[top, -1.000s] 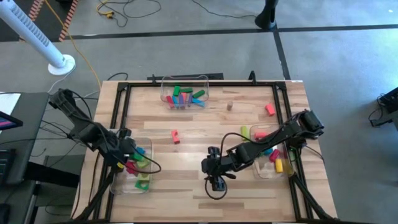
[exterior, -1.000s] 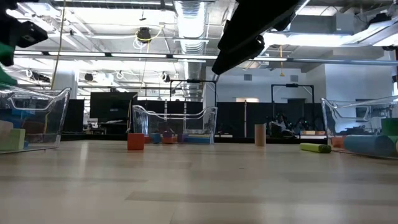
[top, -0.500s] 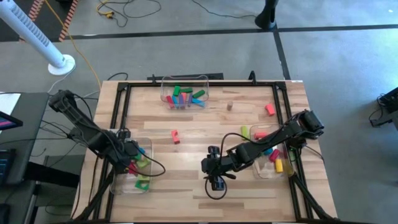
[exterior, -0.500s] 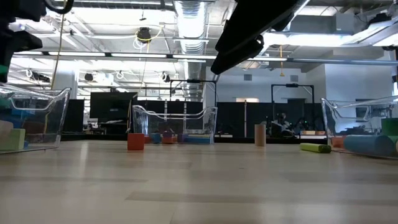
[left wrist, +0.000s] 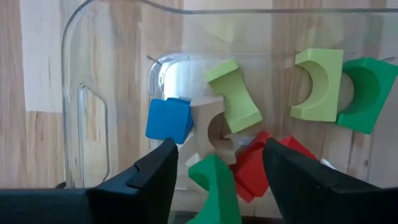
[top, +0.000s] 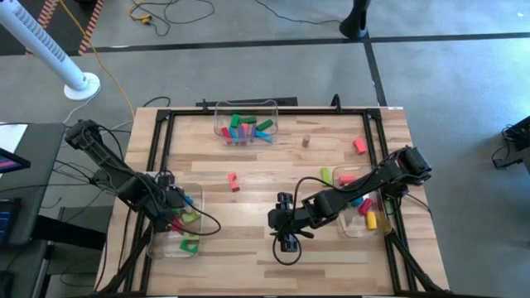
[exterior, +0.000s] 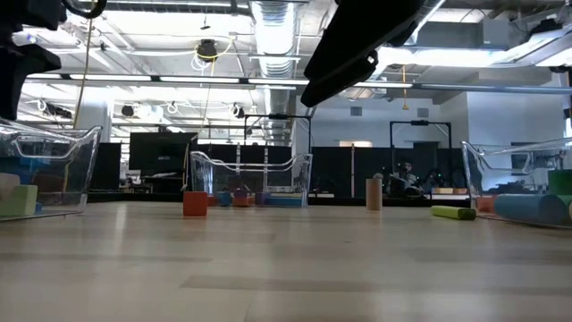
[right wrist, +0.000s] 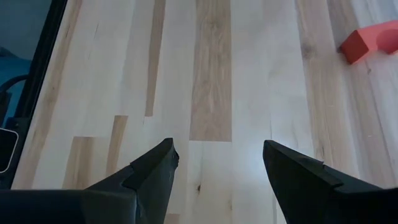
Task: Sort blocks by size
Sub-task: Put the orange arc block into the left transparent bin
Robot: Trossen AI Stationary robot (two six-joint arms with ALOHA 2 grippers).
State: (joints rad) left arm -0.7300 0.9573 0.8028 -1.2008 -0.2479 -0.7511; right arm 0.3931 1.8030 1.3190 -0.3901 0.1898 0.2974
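Sorting partly done: most blocks are binned, a few are left loose.

The left gripper (left wrist: 214,167) is spread, empty, over its bin's (left wrist: 81,93) blocks (left wrist: 233,93); the right gripper (right wrist: 214,168) is held open above bare table (right wrist: 211,74), a stray red block (right wrist: 372,40) ahead.

Colourful blocks (top: 247,128) across three bins

Two black jointed arms (top: 108,170) trailing looped cables, with dark tapered fingers (left wrist: 143,180).

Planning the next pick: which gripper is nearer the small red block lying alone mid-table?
Right. The right gripper is short of the red block; the left gripper hangs over its bin.
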